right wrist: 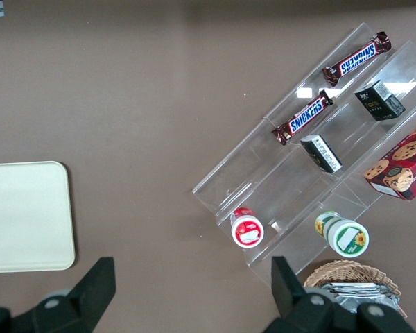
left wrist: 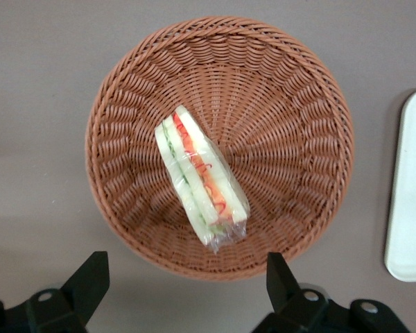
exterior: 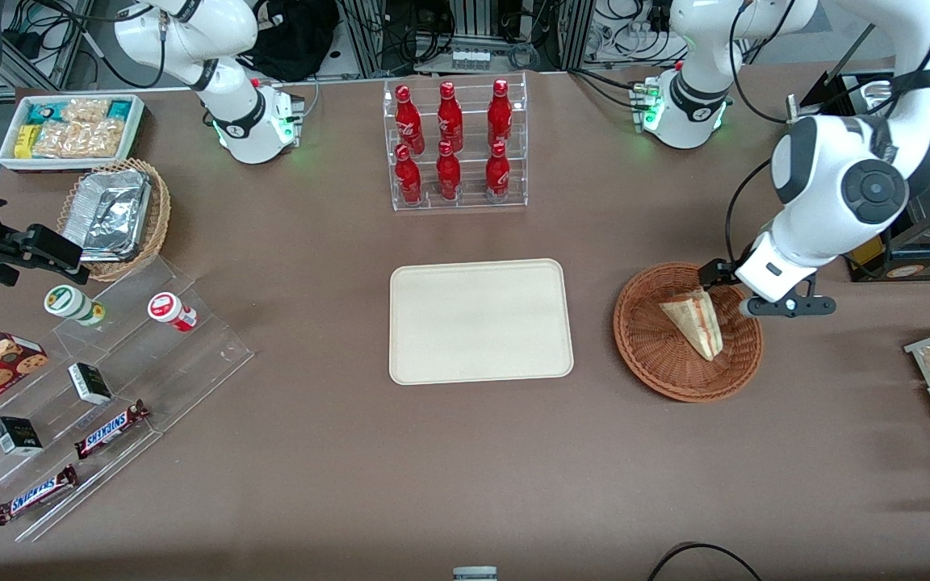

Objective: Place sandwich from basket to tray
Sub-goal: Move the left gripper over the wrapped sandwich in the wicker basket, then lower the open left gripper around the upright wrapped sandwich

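The claw [left wrist: 184, 288] hangs above the basket [exterior: 659, 367], its fingers spread apart and holding nothing. The sandwich [exterior: 695, 320] lies wrapped in the basket's bowl, and the tray [exterior: 480, 320] sits bare beside it on the bench. This looks like the approach: next it must shift over the sandwich, turn to line up with it while lowering, and straddle the wedge across its bread faces.

The front camera looked down from high, facing both arms across the whole table [exterior: 312, 484]. The left wrist camera pointed straight down, close over the basket [left wrist: 284, 97], with the gripper [left wrist: 184, 281] spread wide at the frame edge. It shared the basket [exterior: 651, 355], the sandwich [left wrist: 197, 177] and a strip of tray [left wrist: 410, 187] with the front view. The parked wrist camera looked down near the snack shelf [right wrist: 291, 166] and caught the tray [right wrist: 24, 215] too.
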Controlling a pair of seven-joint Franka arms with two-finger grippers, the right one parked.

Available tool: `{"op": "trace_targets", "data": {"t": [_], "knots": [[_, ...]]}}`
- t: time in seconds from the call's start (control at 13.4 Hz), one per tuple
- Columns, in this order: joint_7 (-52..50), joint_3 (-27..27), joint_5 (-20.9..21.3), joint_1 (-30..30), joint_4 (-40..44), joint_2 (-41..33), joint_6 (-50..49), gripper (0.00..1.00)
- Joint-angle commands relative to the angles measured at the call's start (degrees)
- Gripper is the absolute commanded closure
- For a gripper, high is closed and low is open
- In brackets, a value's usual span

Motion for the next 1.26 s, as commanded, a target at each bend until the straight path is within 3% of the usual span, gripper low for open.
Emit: {"op": "trace_targets", "data": {"t": [0.0, 0.52, 1.19], "knots": [[-1.5, -0.4, -0.3, 0.3, -3.0, -0.7, 3.5, 0.0], [-20.5, -0.4, -0.3, -0.6, -9.7, 1.1, 16.3, 0.0], [-38.0, -0.6, -0.4, -1.8, -9.6, 7.3, 20.7, 0.0]]}}
